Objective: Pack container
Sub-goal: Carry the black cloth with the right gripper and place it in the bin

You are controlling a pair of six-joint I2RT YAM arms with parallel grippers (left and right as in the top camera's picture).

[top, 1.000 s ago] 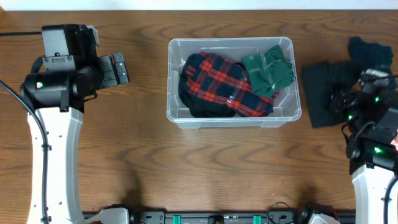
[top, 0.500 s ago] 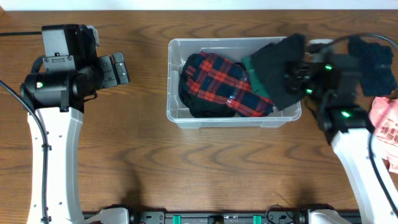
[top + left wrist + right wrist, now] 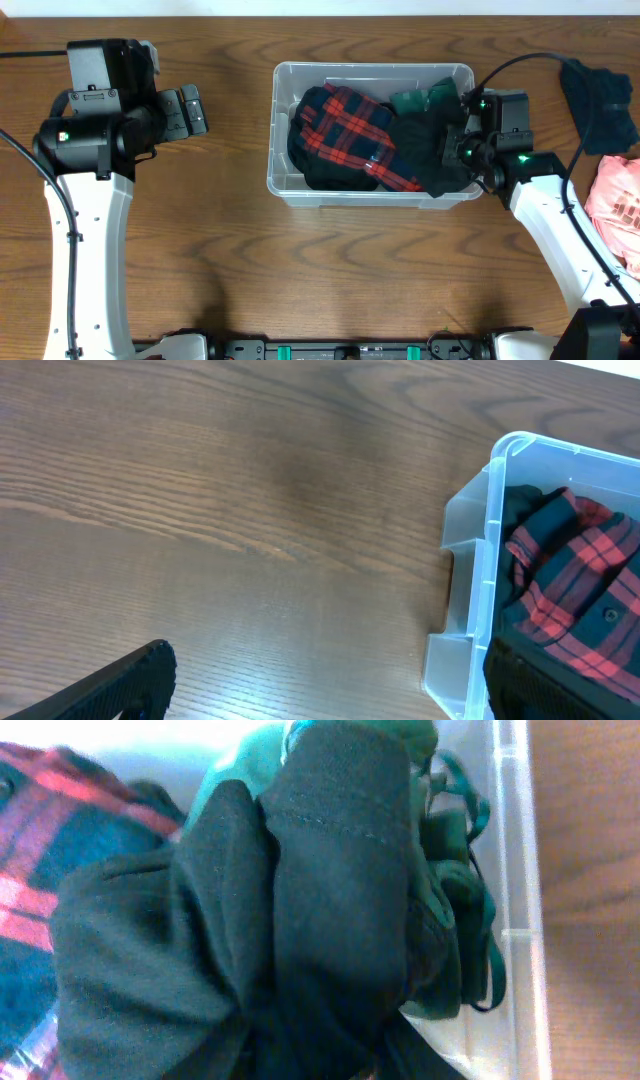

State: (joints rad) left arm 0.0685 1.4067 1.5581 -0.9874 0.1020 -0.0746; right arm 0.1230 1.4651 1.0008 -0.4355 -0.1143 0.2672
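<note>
The container (image 3: pixel 272 130) is a clear plastic bin in the middle of the table. It holds a red plaid shirt (image 3: pixel 345 125), a green garment (image 3: pixel 425 98) and a black garment (image 3: pixel 425 150). My right gripper (image 3: pixel 457 150) is over the bin's right end, opening on the black garment, which lies bunched on the green one. In the right wrist view the black garment (image 3: pixel 330 900) fills the middle and lower left of the frame and hides my fingers, with the bin wall (image 3: pixel 515 870) to the right. My left gripper (image 3: pixel 193 110) is open and empty, left of the bin; it also shows in the left wrist view (image 3: pixel 320 675), near the bin's corner (image 3: pixel 492 560).
A dark garment (image 3: pixel 592 85) lies at the far right of the table and a pink garment (image 3: pixel 615 205) below it. A black cable runs from the right arm towards the back edge.
My right gripper lifted the black garment from the table at the right, carried it left over the bin's right end, then lowered it into the bin. The left arm has not moved.
</note>
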